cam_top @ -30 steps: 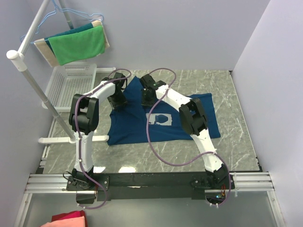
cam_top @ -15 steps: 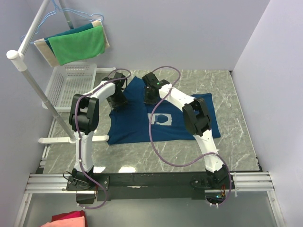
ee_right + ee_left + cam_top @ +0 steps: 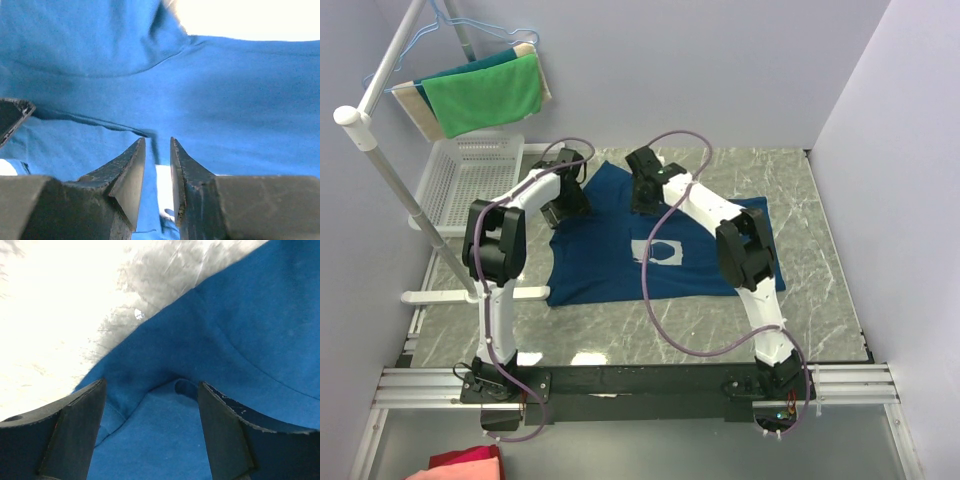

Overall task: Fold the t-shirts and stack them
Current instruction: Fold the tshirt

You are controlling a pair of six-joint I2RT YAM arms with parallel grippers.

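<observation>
I could read no words, numbers or brand marks anywhere. The pale print [image 3: 657,251] on the chest of the navy t-shirt [image 3: 610,272] showed only a dark shape, with no letters I could make out.

**Shirt in the middle, basket and rack on the left**

The navy blue cotton t-shirt [image 3: 600,275] lies spread on the middle of the grey marbled table [image 3: 820,300]. The left gripper [image 3: 563,210] is at the shirt's far left edge, and the right gripper [image 3: 642,203] is over its far middle. Left of the shirt stands a white plastic lattice basket [image 3: 470,185]. Above and behind the basket, a green towel-like cloth [image 3: 485,95] hangs on the white tube rack [image 3: 390,170]. A red and pink cloth [image 3: 465,463] lies at the near left, before the arm bases.
</observation>
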